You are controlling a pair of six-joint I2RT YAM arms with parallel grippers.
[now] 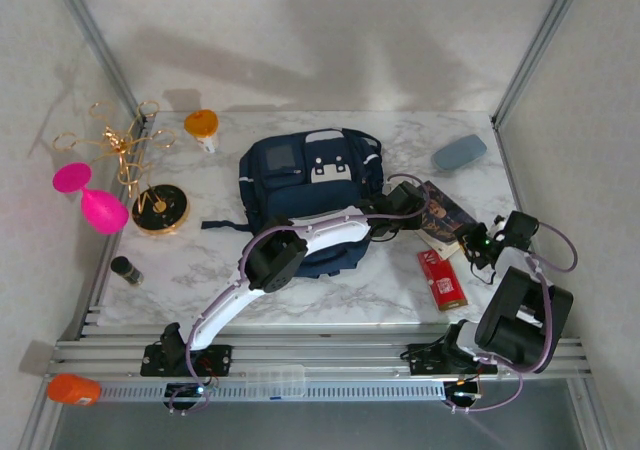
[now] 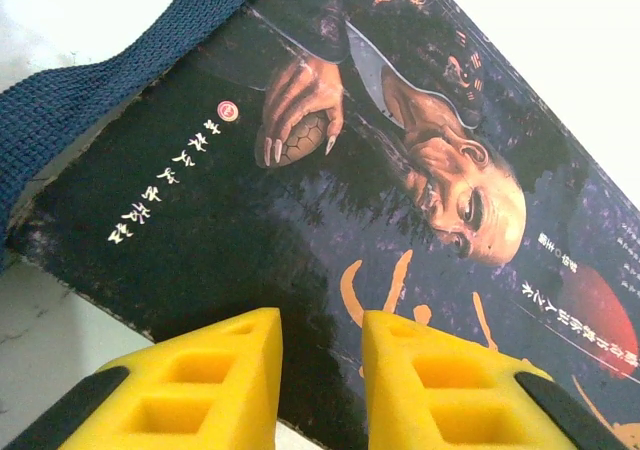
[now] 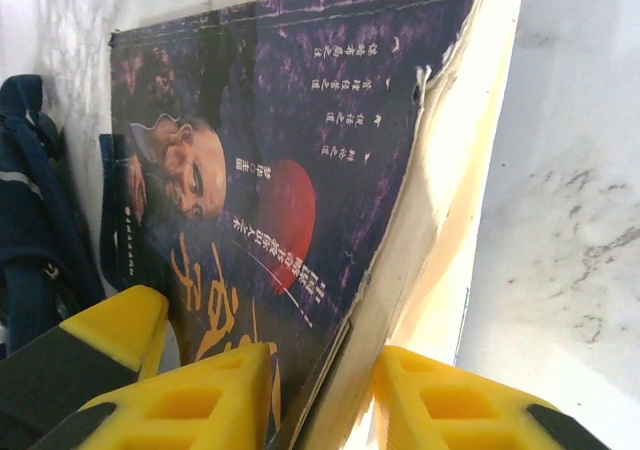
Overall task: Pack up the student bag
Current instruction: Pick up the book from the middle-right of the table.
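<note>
The student bag (image 1: 310, 175), a navy backpack with white trim, lies in the middle of the table. A dark book (image 1: 447, 215) with a painted face on its cover (image 2: 330, 160) lies just right of it, by a bag strap (image 2: 100, 85). My left gripper (image 1: 405, 208) hovers at the book's left edge, its yellow fingers (image 2: 322, 315) a narrow gap apart over the cover with nothing between them. My right gripper (image 1: 482, 240) is shut on the book's right edge (image 3: 325, 350), one finger on the cover and one on the page side (image 3: 440, 220).
A red box (image 1: 441, 278) lies in front of the book and a grey-blue case (image 1: 459, 151) behind it. At the left are an orange-lidded bottle (image 1: 201, 126), a gold wire stand (image 1: 125, 145), a round gold-rimmed disc (image 1: 160, 208), a pink object (image 1: 90, 195) and a small dark bottle (image 1: 127, 269).
</note>
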